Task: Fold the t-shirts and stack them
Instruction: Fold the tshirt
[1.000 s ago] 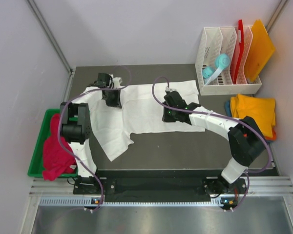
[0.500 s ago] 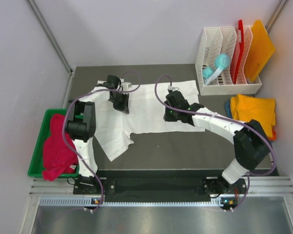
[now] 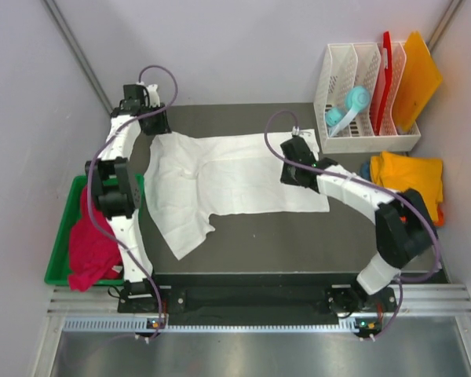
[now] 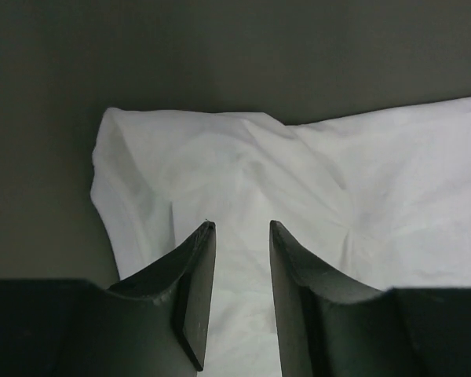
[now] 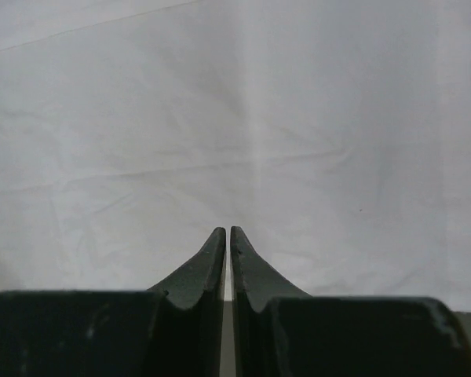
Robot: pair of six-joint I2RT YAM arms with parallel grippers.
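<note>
L arm has swung off the middle of the white t-shirt (image 3: 220, 177) and out to the table's far-L corner, abt 11 o'clock. R arm has slid a bit toward 2 o'clock along the same shirt. The cloth lies flatter than a sec ago, esp. on its L side.

L gripper (image 3: 155, 124) (image 4: 242, 228) hangs just past the shirt's 11 o'clock corner. Its fingers (image 4: 196, 290) are parted w/ a clear gap and nothing is gripped. In the wrist view the white cloth lies below and ahead of them, dark table (image 4: 47, 118) beyond.

R gripper (image 3: 293, 169) (image 5: 228, 230) hovers above the shirt's R end, approx 2 o'clock from table centre. Fingers (image 5: 208, 263) are pressed nearly together, only a sliver between. No cloth is caught there. The shirt fills the R wrist view, w/ its hem edge at 3 o'clock.

White t-shirt is spread across the table's middle, one sleeve trailing toward 7 o'clock.

Pink t-shirt (image 3: 90, 243) is heaped in a green tray (image 3: 59, 259) at 8 o'clock. Yellow-orange t-shirt (image 3: 408, 177) is folded on a pile at 3 o'clock, w/ a blue edge (image 3: 366, 171) showing at its L side.

White rack (image 3: 341, 78) at 1 o'clock holds a teal roll (image 3: 349, 106), a red board (image 3: 385, 75) and an orange board (image 3: 420, 75).
</note>
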